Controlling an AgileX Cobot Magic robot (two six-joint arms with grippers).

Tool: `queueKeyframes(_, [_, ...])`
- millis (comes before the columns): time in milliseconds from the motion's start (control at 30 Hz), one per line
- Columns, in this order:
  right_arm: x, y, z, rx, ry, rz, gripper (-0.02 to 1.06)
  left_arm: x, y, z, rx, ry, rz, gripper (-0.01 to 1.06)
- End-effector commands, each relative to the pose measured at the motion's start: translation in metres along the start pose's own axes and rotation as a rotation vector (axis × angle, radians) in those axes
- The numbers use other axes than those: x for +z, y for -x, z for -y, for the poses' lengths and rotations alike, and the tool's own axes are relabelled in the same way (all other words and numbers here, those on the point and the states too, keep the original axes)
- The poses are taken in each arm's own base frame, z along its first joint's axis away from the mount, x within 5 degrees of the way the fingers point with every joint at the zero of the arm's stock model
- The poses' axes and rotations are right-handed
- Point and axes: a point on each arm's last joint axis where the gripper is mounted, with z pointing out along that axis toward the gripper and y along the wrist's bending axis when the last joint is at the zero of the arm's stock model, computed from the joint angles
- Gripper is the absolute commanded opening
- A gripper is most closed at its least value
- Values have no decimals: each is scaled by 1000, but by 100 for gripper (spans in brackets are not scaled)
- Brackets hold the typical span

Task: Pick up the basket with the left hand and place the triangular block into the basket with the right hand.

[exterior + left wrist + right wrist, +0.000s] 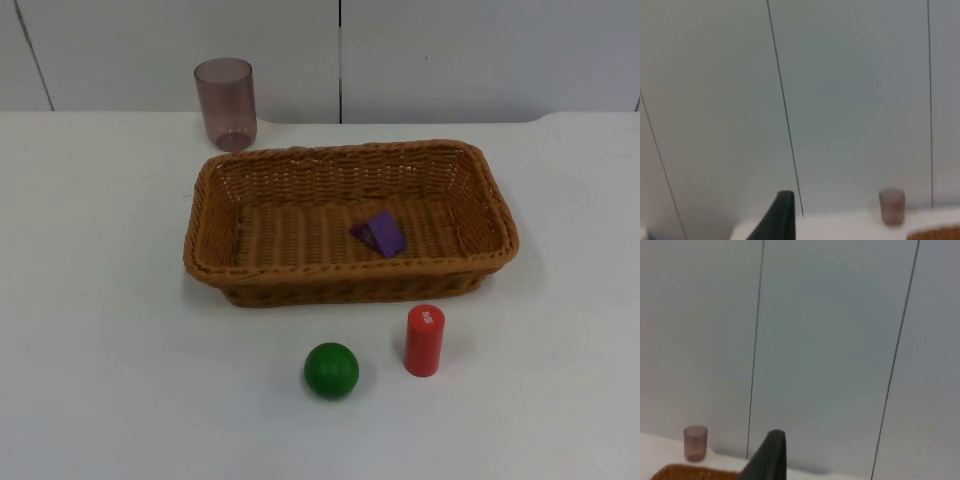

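Basket [300,275] holds one purple block [379,234]; one ball [331,369], one cylinder [424,341] outside.

A lab-like test bench is suggested by a plain white table top [90,330] ended by a grey panelled partition wall [450,55], with toy-like props set around a brown woven wicker basket [350,285] on it.

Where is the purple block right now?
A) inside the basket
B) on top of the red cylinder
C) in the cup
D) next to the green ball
A: the purple block lies on the floor of the basket, while the ball and cylinder sit on the table in front of it.
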Motion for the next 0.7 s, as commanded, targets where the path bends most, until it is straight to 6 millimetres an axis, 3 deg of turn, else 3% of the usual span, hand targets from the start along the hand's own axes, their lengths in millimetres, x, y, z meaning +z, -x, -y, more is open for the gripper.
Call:
queueKeyframes(0, [7,-10,3,37,-34,-76,105,10,-10,1,-30,-27,-69,105])
queueKeyframes(300, [41,-47,7,61,-66,-274,105,50,-52,6,-30,-43,-272,105])
queueKeyframes(433, [64,-81,6,100,-55,-417,105,70,-81,9,-31,-52,-393,105])
queueKeyframes(667, [86,-117,4,111,-46,-534,105,82,-101,10,-29,-56,-463,105])
